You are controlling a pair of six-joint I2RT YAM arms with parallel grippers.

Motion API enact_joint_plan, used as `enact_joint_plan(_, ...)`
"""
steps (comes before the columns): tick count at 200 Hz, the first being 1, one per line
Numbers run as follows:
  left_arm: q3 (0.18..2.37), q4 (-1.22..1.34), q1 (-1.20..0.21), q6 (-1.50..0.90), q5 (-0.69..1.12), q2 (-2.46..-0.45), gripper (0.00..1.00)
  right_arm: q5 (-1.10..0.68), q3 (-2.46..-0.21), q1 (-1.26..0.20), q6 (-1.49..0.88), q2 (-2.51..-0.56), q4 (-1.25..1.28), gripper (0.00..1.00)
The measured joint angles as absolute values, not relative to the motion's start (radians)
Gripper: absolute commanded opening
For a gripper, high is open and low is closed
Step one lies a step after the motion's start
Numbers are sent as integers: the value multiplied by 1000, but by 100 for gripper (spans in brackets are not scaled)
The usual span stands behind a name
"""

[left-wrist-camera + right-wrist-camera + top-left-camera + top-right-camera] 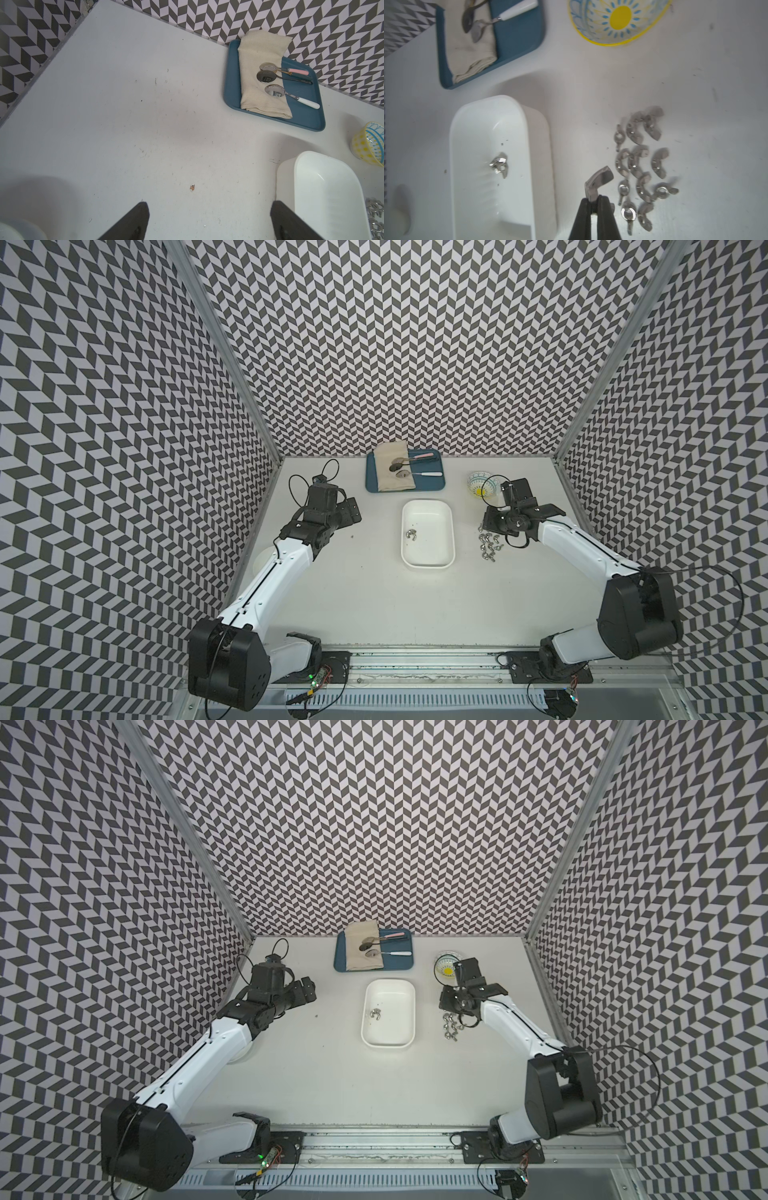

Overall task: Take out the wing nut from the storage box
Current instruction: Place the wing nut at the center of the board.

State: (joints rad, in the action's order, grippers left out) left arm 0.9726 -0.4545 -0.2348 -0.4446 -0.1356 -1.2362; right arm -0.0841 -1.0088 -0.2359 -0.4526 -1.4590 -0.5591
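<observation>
The white storage box (pixel 432 556) (pixel 395 1031) (pixel 475 116) stands mid-table. On its floor lie one or two silver wing nuts (pixel 411 534) (pixel 499 165) close together. To the right of the box my right gripper (pixel 594 200) is shut on a wing nut (pixel 599 180), gripping one wing above the table. Beside it, several loose wing nuts (pixel 490 545) (pixel 451 1027) (pixel 641 166) are spread on the table. My left gripper (pixel 209 204) (pixel 351 512) hangs open and empty over bare table to the left of the box (pixel 324 187).
A dark-blue tray (pixel 436 485) (pixel 307 116) with a folded cloth and three spoons sits at the back wall. A small patterned bowl (pixel 478 485) (pixel 618 20) stands at the back right, close to my right wrist. A white round object (pixel 259 562) lies under my left arm.
</observation>
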Motion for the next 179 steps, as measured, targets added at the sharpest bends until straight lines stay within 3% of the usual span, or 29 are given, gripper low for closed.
enact_joint_plan(57, 984, -455, -235, -441, -133, -1240, 95, -60, -844, -135, -440, -1423, -568, 5)
enact_joint_plan(179, 984, -455, -235, -442, -132, -1240, 95, -113, -743, -133, -427, -1431, -522, 5)
